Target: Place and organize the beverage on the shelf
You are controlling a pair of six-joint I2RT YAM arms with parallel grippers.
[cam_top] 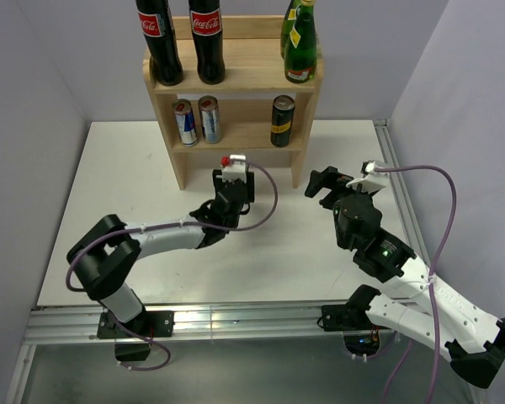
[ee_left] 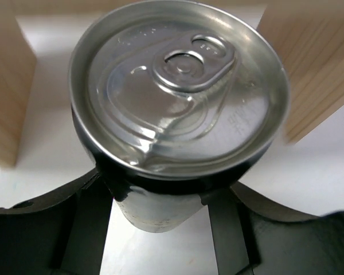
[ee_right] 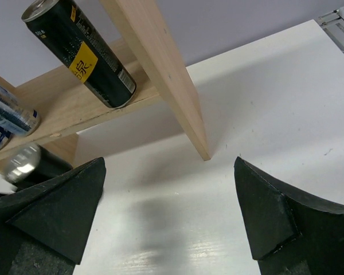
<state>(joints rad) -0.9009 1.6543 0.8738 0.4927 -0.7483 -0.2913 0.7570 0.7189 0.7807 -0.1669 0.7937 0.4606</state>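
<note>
Overhead, the left gripper [cam_top: 233,181] reaches low at the front of the shelf [cam_top: 236,76]. Its wrist view shows the fingers [ee_left: 86,217] pinching a dark can [ee_left: 178,97] between the side panels [ee_left: 309,69]; keep it upright and slide it straight in. On the right wrist view, the right gripper [ee_right: 169,212] is spread wide and holds nothing.

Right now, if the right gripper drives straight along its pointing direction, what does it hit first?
Probably the shelf's right side panel; the open right gripper points almost level towards it. Depth is unclear.
</note>
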